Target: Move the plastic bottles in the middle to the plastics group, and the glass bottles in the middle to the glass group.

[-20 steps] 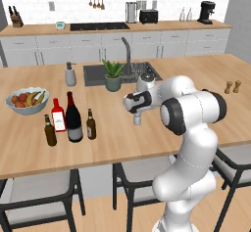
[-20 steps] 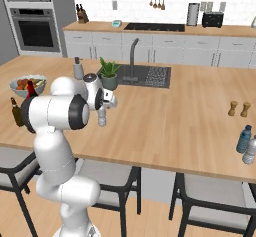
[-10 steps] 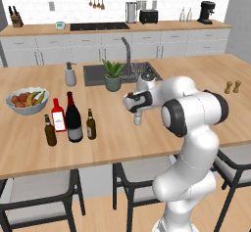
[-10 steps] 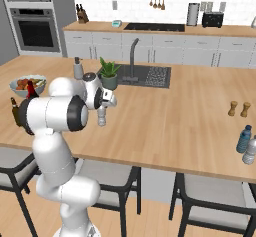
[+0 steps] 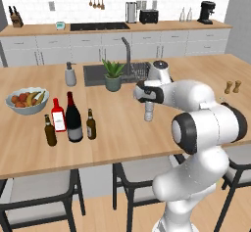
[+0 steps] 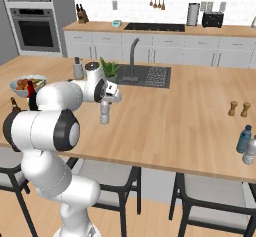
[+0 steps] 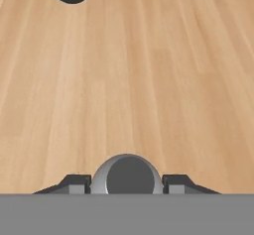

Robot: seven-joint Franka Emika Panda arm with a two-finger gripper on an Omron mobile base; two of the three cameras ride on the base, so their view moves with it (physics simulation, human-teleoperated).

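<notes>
Gripping the clear water bottle [image 5: 149,111] from above, gripper [image 5: 148,100] has fingers [image 7: 74,184] clamped either side of its pale cap [image 7: 128,175], approx mid-counter [image 5: 127,133]. Can't tell if bottle's base touches wood. Wine bottle [image 5: 73,118] & small labelled beer bottle [image 5: 91,125] stand at its 9 o'clock, w/ red-labelled bottle [image 5: 58,116] & plain brown bottle [image 5: 50,131]. Potted plant [image 5: 113,75] at 11 o'clock.

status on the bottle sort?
Done: wine bottle and small beer bottle stand with the glass group. In hand: gripper sits over the water bottle, fingers either side of its cap. Left: carry it to the plastics group.
</notes>
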